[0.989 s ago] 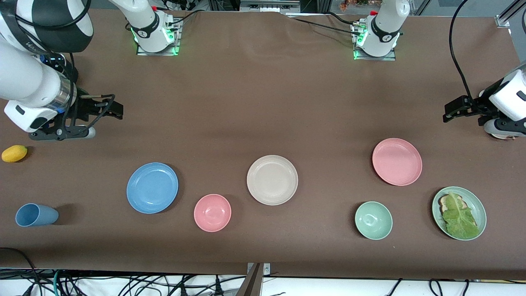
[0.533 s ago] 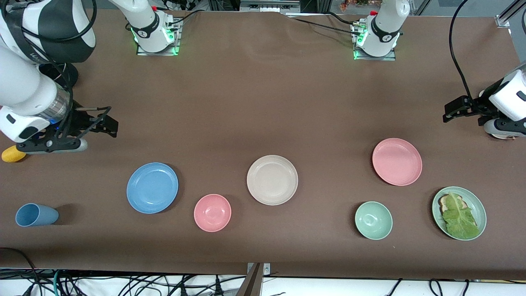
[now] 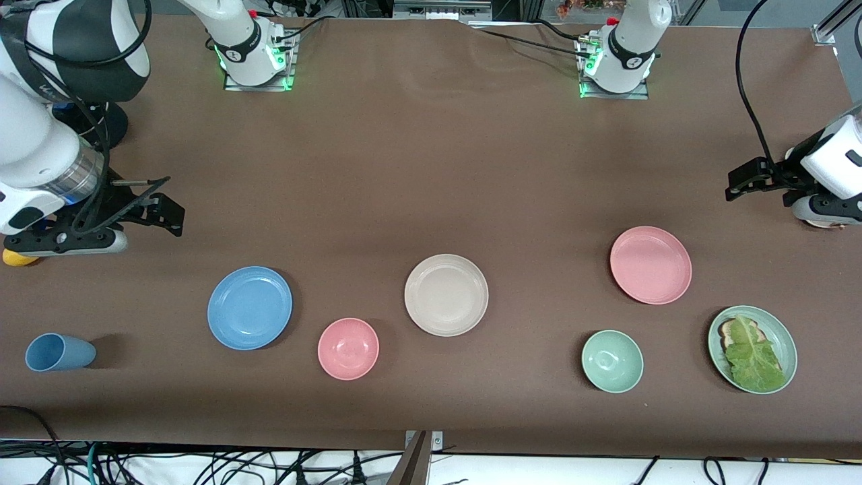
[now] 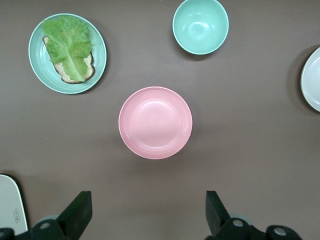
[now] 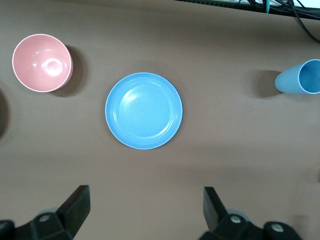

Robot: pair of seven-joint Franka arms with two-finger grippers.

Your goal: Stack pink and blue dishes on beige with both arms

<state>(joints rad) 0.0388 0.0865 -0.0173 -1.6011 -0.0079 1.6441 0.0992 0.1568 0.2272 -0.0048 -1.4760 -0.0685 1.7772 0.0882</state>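
The sky-blue plate [image 3: 250, 308] [image 5: 144, 110] lies toward the right arm's end of the table. The beige plate [image 3: 446, 294] [image 4: 312, 80] sits mid-table, empty. Toward the left arm's end lies the pink plate [image 3: 650, 265] [image 4: 155, 122]. My right gripper [image 3: 168, 214] [image 5: 145, 206] hangs open and empty over bare cloth, apart from the blue plate. The left gripper [image 3: 739, 184] [image 4: 148, 211] is also open and empty over bare cloth, apart from the pink plate.
A pink bowl [image 3: 348, 348] sits between the blue and beige plates, nearer the camera. A green bowl [image 3: 612, 361] and a green plate with lettuce on bread [image 3: 752, 349] lie near the pink plate. A blue cup [image 3: 59, 352] lies on its side. A yellow lemon [image 3: 15, 259] peeks from under the right arm.
The right arm has swung down and toward its end of the table, now covering most of the lemon. The left arm and all dishes have not moved.
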